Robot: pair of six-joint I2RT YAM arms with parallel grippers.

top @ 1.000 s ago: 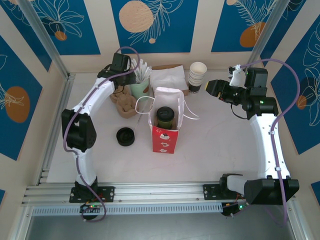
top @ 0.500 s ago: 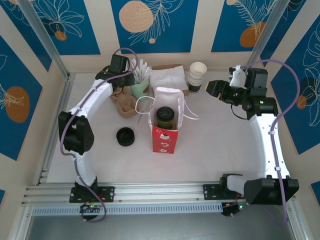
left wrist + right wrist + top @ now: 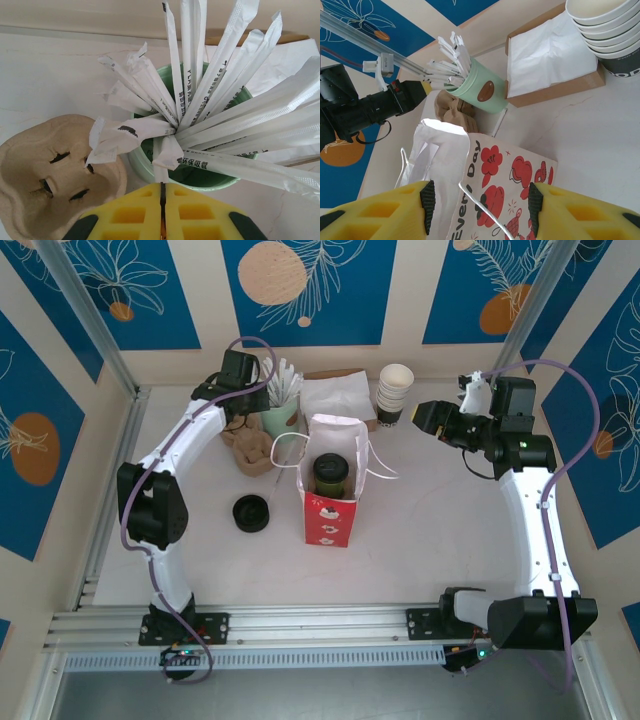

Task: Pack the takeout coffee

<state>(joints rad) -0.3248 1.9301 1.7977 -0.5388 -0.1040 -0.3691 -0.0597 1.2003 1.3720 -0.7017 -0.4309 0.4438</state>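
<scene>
**While clamped on a wrapped straw (image 3: 160, 167), left gripper (image 3: 161, 212) at the green cup (image 3: 210, 177); coffee already in the bag**

Upright inside the open red bag (image 3: 328, 522) at mid-table: the takeout coffee (image 3: 329, 473), black lid up, well below the bag's rim. Near-left of the bag and apart from it, a loose black lid (image 3: 251, 513). Far-left of the bag, a brown pulp cup carrier (image 3: 250, 448) just beside the green cup, that cup crammed with paper-wrapped straws fanning outward. Against the far wall behind the bag, a box of white napkins (image 3: 338, 395); just right of it, a stack of white paper cups (image 3: 396, 390).

Left arm stretched from its near-left base to the far side, wrist close to the far wall and pointing at the green cup; yellow fingers (image 3: 135, 215) pressed together, one straw's wrapper nipped in the seam, other straws crowding over the tips. Right arm bent along the right edge, wrist turned left toward the cup stack; right gripper (image 3: 481, 200) parted, nothing between its fingers, held above the table (image 3: 430, 530) to the right of the bag
</scene>
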